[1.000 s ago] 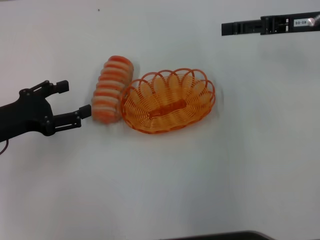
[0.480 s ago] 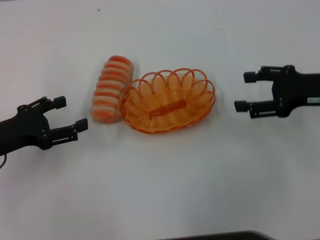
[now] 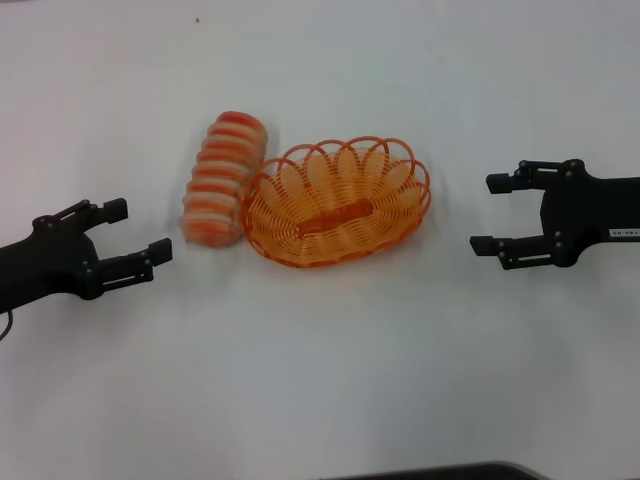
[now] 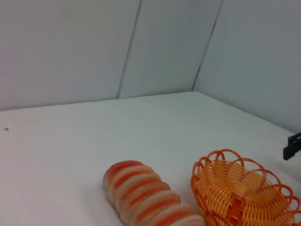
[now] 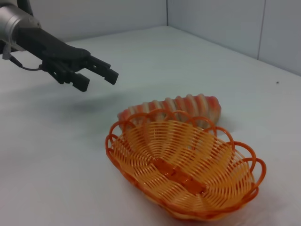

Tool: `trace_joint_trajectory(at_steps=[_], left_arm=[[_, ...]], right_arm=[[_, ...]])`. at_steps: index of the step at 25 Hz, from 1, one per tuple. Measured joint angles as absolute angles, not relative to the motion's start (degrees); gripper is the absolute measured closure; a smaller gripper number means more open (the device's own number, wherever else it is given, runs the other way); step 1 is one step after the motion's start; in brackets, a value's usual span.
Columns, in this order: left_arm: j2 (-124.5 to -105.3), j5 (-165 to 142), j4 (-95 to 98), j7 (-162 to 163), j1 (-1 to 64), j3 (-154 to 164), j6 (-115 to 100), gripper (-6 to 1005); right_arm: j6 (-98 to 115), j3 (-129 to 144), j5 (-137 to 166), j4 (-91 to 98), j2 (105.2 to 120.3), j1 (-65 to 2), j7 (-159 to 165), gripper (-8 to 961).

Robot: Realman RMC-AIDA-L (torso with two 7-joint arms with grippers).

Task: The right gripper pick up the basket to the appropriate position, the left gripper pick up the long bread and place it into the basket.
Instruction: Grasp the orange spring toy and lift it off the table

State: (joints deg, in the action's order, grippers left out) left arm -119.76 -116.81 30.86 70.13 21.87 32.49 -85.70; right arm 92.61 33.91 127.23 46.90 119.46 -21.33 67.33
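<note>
Head view shows the right end effector (image 3: 484,214) spread and empty, right of the basket (image 3: 337,203), a light, stiff wicker oval best pinched at its looped rim. Left end effector (image 3: 137,229) is likewise released near the ridged, probably light long bread (image 3: 222,179) touching the basket's left on the white counter (image 3: 320,380).

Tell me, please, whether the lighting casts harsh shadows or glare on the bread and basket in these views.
Head view: even light, faint shadows under the long bread and basket. Right wrist view: soft shadow below the left gripper, no glare. Left wrist view: diffuse, flat.
</note>
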Motion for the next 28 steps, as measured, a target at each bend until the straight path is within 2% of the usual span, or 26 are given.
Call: trace_joint_trajectory(at_steps=[8,14,19,23,28], left_arm=[[-119.31,-116.88,36.77,91.37,24.91,31.44,-85.64,104],[-117.34,-117.74,46.74,112.3,29.72,38.77,-86.14,106],[-115.48,-126.59,52.05,127.44,37.14,46.06,-84.3,107],[-116.81,-136.53,54.78,133.83,43.02,48.83,-82.86,108],[-120.55,-148.74,57.24,140.29,46.75,52.72,-78.99,110]], right_arm=[[91.83,33.97,127.23,46.91,119.51,-21.61,67.89,95],[91.18,34.07,127.23,46.86,119.53,-22.1,68.94,95],[91.05,34.07,127.2,46.84,119.54,-22.5,69.23,95],[90.63,34.16,127.18,46.77,119.53,-22.72,69.82,95],[90.56,34.31,127.17,46.7,119.53,-23.1,70.82,95]])
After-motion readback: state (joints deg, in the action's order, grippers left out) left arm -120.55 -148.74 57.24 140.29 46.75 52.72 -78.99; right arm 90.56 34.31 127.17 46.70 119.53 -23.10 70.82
